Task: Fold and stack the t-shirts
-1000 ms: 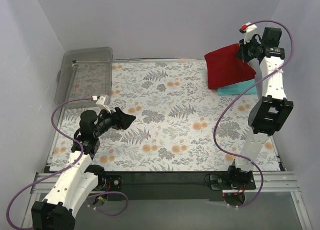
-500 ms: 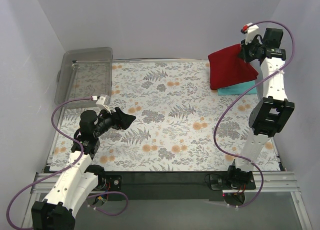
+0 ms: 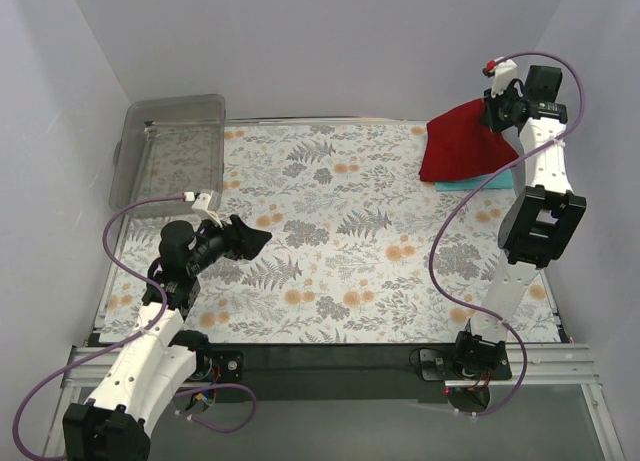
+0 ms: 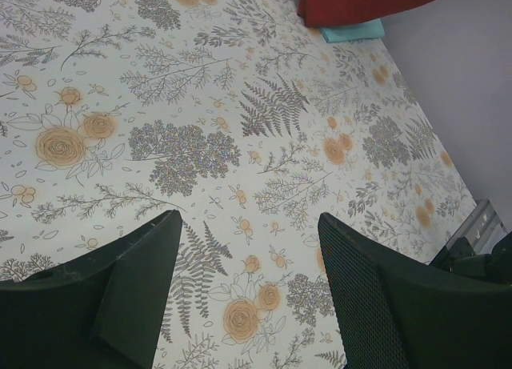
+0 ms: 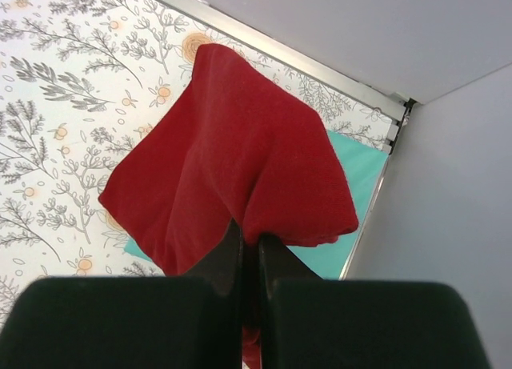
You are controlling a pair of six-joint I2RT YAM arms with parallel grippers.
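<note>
The deep red t-shirt (image 3: 462, 146) hangs folded from my right gripper (image 3: 492, 109) at the far right corner, draped over the teal t-shirt (image 3: 480, 180) that lies flat on the table. In the right wrist view the gripper (image 5: 250, 239) is shut on a pinch of the red shirt (image 5: 232, 161), with the teal shirt (image 5: 352, 193) showing below it by the wall. My left gripper (image 3: 255, 241) is open and empty, well above the floral table at the near left. In the left wrist view (image 4: 248, 249) both shirts show far off: red (image 4: 364, 1), teal (image 4: 350, 31).
A clear plastic bin (image 3: 170, 146) stands at the far left corner. The floral cloth (image 3: 330, 231) covers the table. Grey walls close in at the back and right, close to the right arm (image 3: 535, 221).
My right gripper has lowered and carried the red shirt to the right and back, nearer the corner. The left arm has not moved.
</note>
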